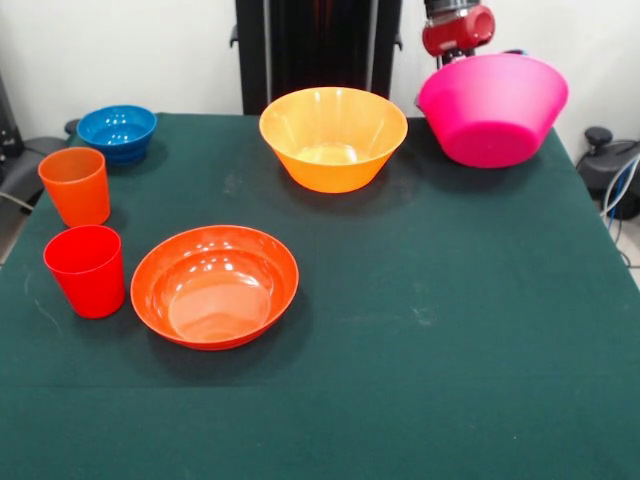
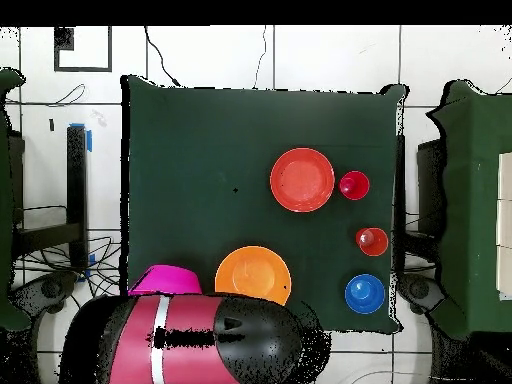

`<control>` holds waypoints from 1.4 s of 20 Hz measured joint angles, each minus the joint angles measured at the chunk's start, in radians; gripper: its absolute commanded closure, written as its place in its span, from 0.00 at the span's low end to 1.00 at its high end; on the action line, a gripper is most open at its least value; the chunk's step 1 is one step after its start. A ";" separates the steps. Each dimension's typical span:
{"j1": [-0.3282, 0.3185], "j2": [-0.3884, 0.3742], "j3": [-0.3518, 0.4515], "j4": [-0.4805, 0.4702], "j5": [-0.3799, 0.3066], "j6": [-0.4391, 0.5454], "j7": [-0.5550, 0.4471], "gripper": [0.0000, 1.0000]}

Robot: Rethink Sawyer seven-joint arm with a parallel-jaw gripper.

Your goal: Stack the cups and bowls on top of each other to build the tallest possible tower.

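The big pink bowl [image 1: 493, 108] rests tipped on its side on the table's corner, at about one o'clock in the front view, its rim tipped up and its rounded underside turned toward me. The red end of the arm [image 1: 458, 28] sits right behind its upper rim, but the bowl hides the gripper itself, so I cannot tell whether the pincer is clamped on the rim or how wide it stands. Just beside it, at twelve o'clock, the yellow-orange bowl [image 1: 333, 137] stands upright on the green table [image 1: 450, 340]. Over at ten o'clock a blue bowl [image 1: 117, 132] rests near the far corner; it might be two nested, though I can't be sure from here. At nine o'clock the orange cup [image 1: 75, 185] and the red cup [image 1: 86, 270] stand close together, mouths up, and the shallow red-orange bowl [image 1: 214, 286] sits just beside the red cup.
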 measured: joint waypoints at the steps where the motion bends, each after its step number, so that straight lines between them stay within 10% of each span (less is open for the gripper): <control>1: 0.000 0.001 0.001 -0.002 0.000 -0.001 0.000 0.00; 10: -0.006 -0.001 0.012 -0.012 0.001 -0.017 0.000 0.00; 11: -0.007 -0.002 0.012 -0.012 0.001 -0.017 0.000 1.00; 28: -0.033 -0.184 0.019 0.073 0.062 0.026 0.000 1.00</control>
